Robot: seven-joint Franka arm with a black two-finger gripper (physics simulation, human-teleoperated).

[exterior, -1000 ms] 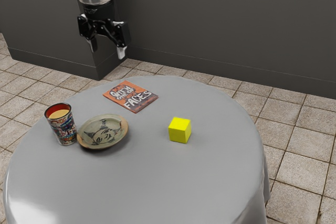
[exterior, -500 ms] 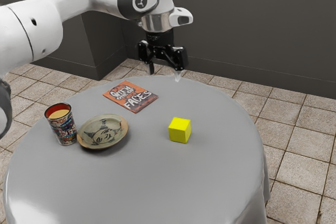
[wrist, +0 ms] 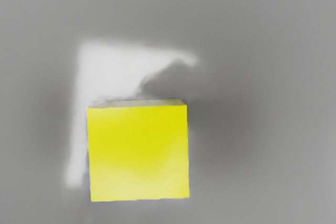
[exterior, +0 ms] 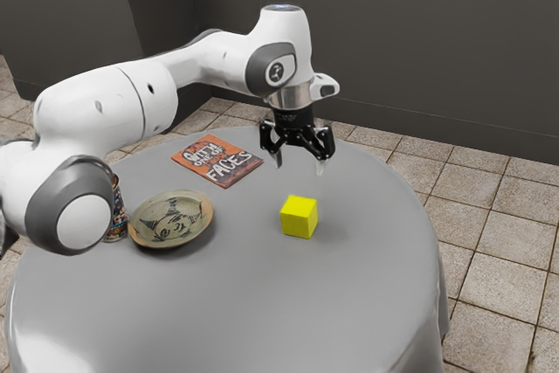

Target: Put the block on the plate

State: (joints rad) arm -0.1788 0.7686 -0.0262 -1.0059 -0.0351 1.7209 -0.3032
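Note:
My gripper [exterior: 299, 165] hangs above the table in the exterior view, its two fingers apart with nothing between them. Below it, a bright yellow block [exterior: 300, 217] rests on the grey cloth, a gap separating it from the fingertips. The wrist view has the block [wrist: 138, 153] close under the hand, its flat top face toward the camera. A shallow greenish plate [exterior: 171, 219] with a dark drawn figure and a brown rim lies toward the exterior view's left, apart from the block; its inside is bare.
A patterned cup [exterior: 116, 216] beside the plate is mostly hidden by the arm's elbow. An orange and dark book [exterior: 217, 161] lies flat behind the plate. The round table [exterior: 262, 321] has its curved edge at the exterior view's right.
My gripper has swung toward the exterior view's right and come down, from beyond the table to above the block. The arm's elbow now covers much of the cup. Block and plate have not moved.

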